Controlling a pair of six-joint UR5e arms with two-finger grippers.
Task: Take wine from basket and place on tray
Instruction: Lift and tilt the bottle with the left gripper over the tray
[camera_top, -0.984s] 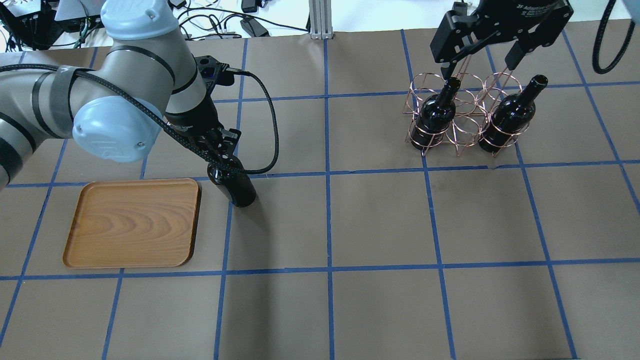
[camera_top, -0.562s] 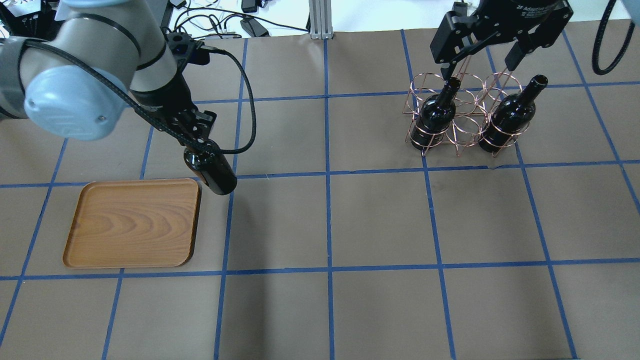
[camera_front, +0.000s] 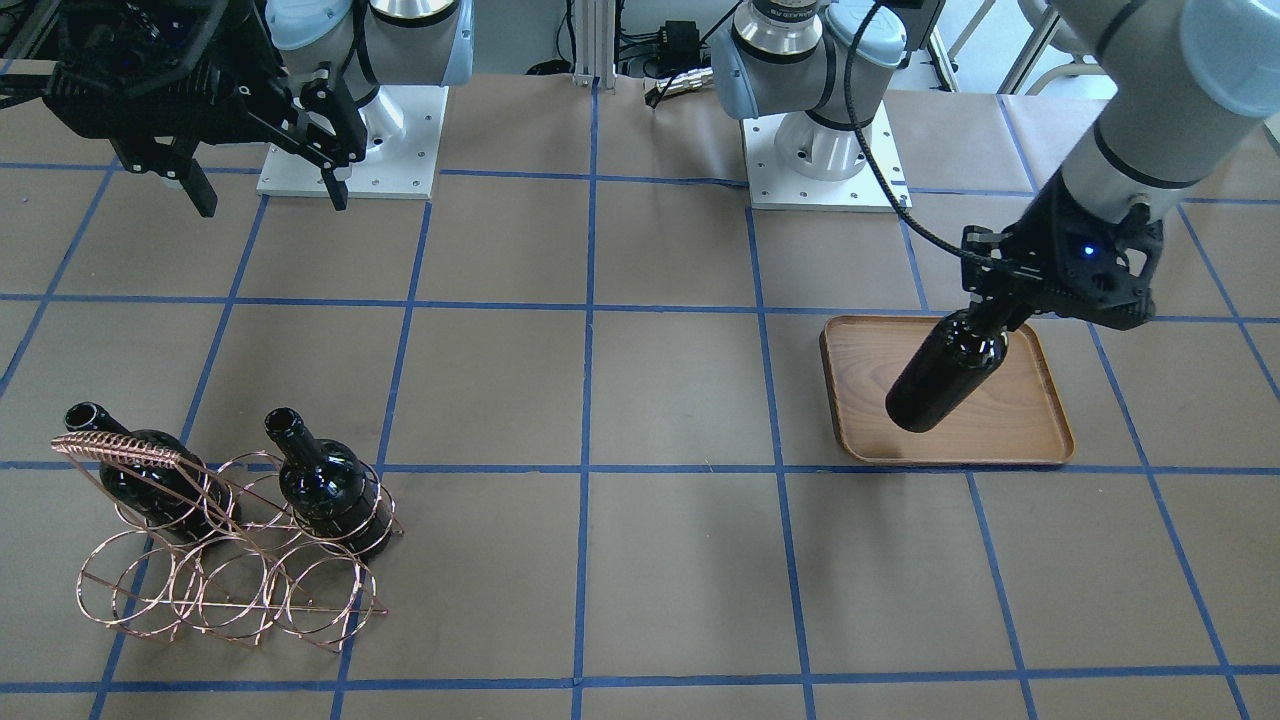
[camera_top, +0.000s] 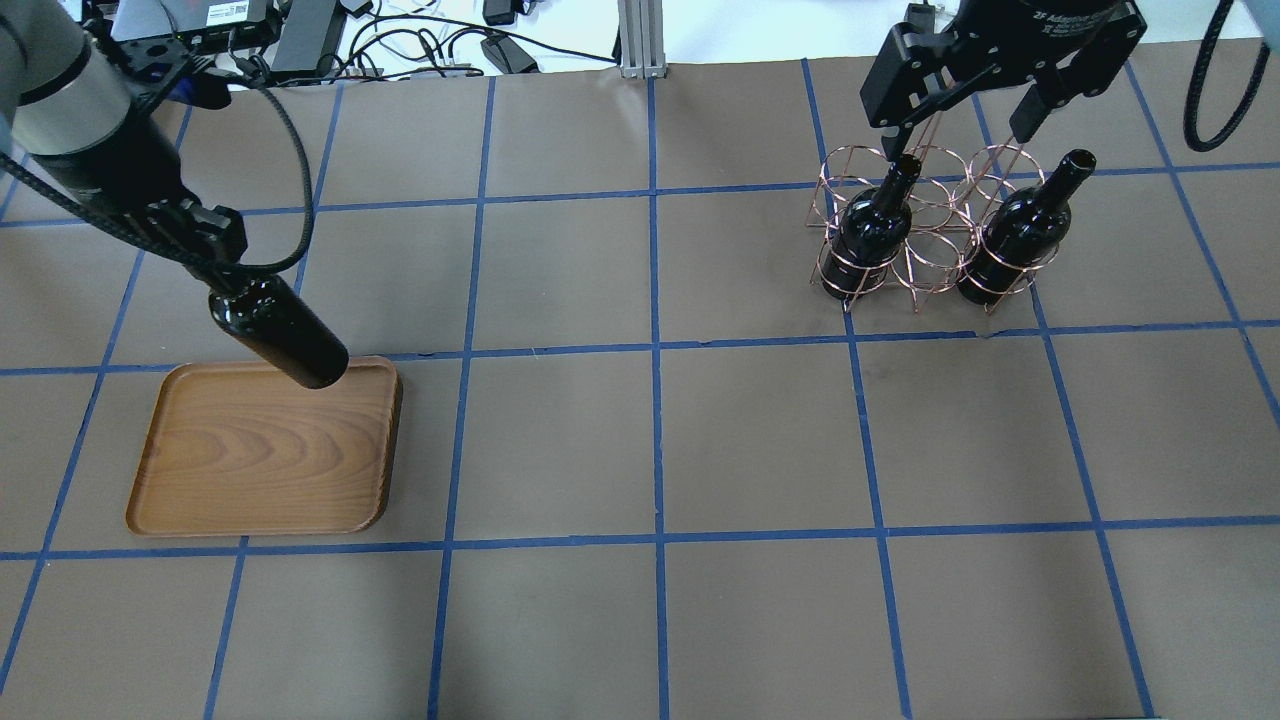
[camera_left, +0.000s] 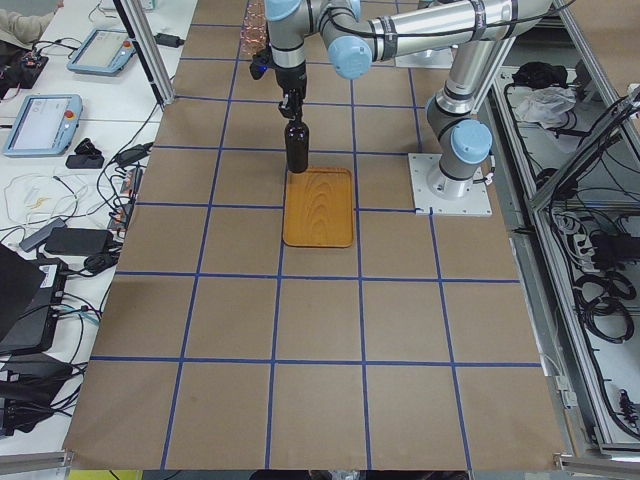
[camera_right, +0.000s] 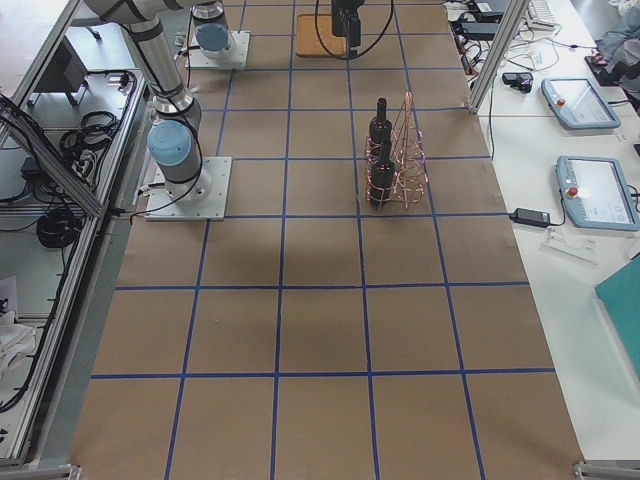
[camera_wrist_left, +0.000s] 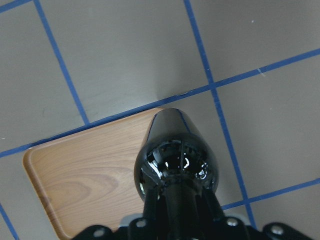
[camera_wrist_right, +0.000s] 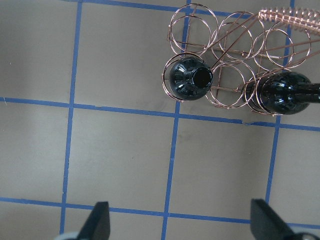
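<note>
My left gripper (camera_top: 222, 283) is shut on the neck of a dark wine bottle (camera_top: 285, 340), which hangs body-down and tilted over the far right corner of the wooden tray (camera_top: 250, 470). In the front view the bottle (camera_front: 940, 380) hangs above the tray (camera_front: 1010, 435), apart from it. The left wrist view shows the bottle (camera_wrist_left: 175, 160) over the tray's edge (camera_wrist_left: 75, 175). My right gripper (camera_top: 955, 140) is open and empty, high above the copper wire basket (camera_top: 930, 265), which holds two more bottles (camera_top: 868, 235) (camera_top: 1018, 235).
Brown paper with a blue tape grid covers the table (camera_top: 660, 450). The basket (camera_front: 230, 590) stands at the right far side, the tray at the left. Cables and devices (camera_top: 420, 40) lie beyond the far edge.
My left arm has carried the bottle leftward, from right of the tray to over its far right corner. The right gripper and the basket have not moved.
</note>
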